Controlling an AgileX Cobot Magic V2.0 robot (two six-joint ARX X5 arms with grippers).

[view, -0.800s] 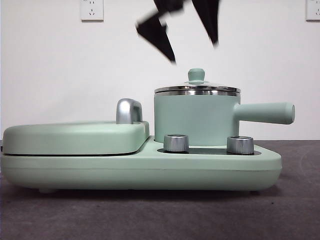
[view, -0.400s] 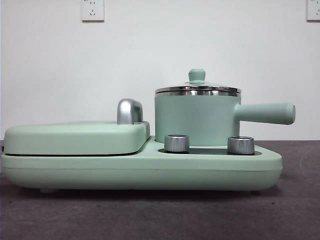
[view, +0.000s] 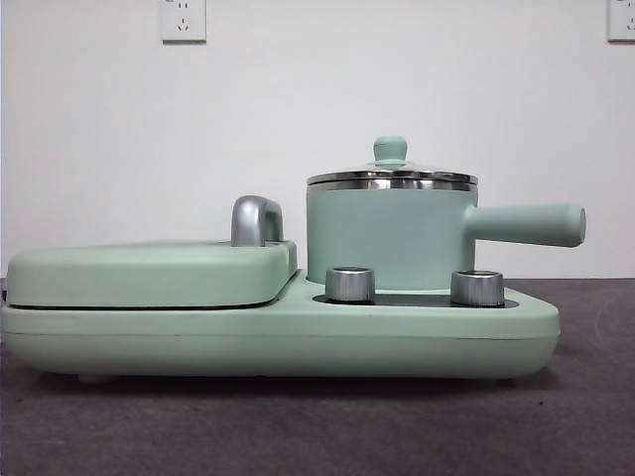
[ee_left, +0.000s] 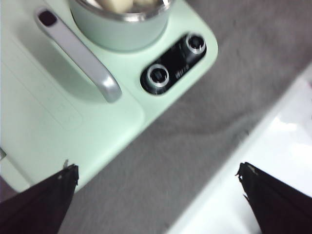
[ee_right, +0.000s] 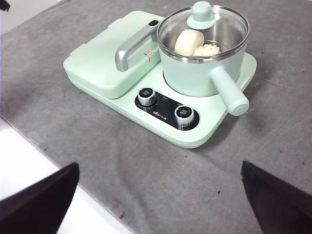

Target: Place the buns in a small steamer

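Both buns (ee_right: 189,41) sit inside the small steamer (ee_right: 202,73) under its glass lid (ee_right: 204,24), so the job looks done; left pincer (ee_left: 156,195) and right pincer (ee_right: 161,200) hang apart, empty, above the desk (ee_right: 146,180).

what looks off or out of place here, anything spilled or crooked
Nothing stands out. The glass lid sits level on the small steamer, with both buns inside. The grill plate is shut, and the grey table cover shows no spill. Both grippers, left and right, hang open and away from it.
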